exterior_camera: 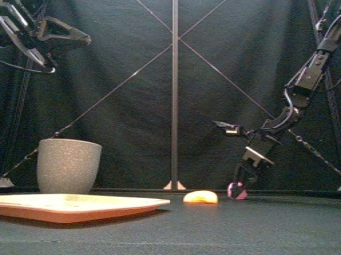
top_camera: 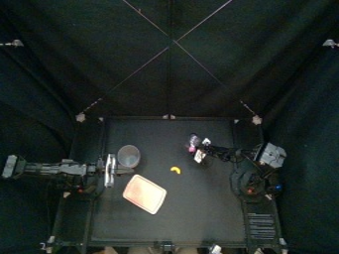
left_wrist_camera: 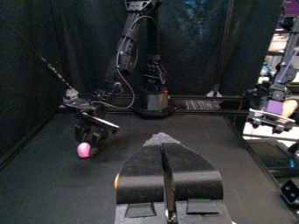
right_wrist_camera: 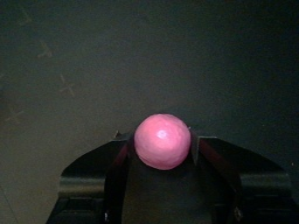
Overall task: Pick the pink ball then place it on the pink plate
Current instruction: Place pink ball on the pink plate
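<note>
ball (right_wrist_camera: 163, 140), pink, clamped in right tool (exterior_camera: 241, 183) low over table (exterior_camera: 170, 235) | left tool (left_wrist_camera: 165, 157) jaws pressed together

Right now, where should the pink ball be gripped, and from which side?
Grip the pink ball across its widest middle, coming from above. It is round, so a hold off-centre would likely slip. The right gripper is shut on it that way, with a jaw on each side.

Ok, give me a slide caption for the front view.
Right gripper clamps the pink ball low near the table, beside a yellow toy; pink plate and grey cup sit far left.
</note>
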Controlling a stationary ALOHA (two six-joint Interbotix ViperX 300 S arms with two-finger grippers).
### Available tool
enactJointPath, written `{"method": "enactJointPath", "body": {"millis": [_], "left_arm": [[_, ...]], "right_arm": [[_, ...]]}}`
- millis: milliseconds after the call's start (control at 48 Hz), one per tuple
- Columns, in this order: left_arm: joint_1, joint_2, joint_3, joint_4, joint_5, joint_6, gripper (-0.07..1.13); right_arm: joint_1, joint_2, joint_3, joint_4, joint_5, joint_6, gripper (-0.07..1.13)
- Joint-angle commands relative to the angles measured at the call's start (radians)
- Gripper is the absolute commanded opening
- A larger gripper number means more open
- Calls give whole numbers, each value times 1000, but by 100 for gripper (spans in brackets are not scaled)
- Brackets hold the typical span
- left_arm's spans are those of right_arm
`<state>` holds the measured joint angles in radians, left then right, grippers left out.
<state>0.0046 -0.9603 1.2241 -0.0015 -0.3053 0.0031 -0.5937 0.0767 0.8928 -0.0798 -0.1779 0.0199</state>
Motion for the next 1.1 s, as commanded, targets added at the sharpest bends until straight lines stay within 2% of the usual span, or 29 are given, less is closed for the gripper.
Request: {"method": "enactJointPath", "body": {"millis": [21,146,188,354,458,708,958,1104], "left_arm": [[0,5,-8,2,-12,2,5],[0,5,-3,0,-15,-2,5],[0,5,-2,0,-15,-2,5],[0,5,-3,2,-17,2,5],[2,5,-6,3,-17,2,5],[0,5,-15,20,-17,3,5],[0,5,-11,23,-17,3,5],[0,3,-9,25,-17,3,5]], "right_arm": [[35,-35,-26,6,-6,2,74],[186,-72,-58,34,-6,3,74],[272,-89,-84,48,-5,2,74],[522,-98,-198,91,-6,2,74],[640,-43,-288,112,-6,2,74],[732,202,-534,152,-6,2,74],[726,388,-733,164,51,3,74],[689,425,-782,173,104,2,76]]}}
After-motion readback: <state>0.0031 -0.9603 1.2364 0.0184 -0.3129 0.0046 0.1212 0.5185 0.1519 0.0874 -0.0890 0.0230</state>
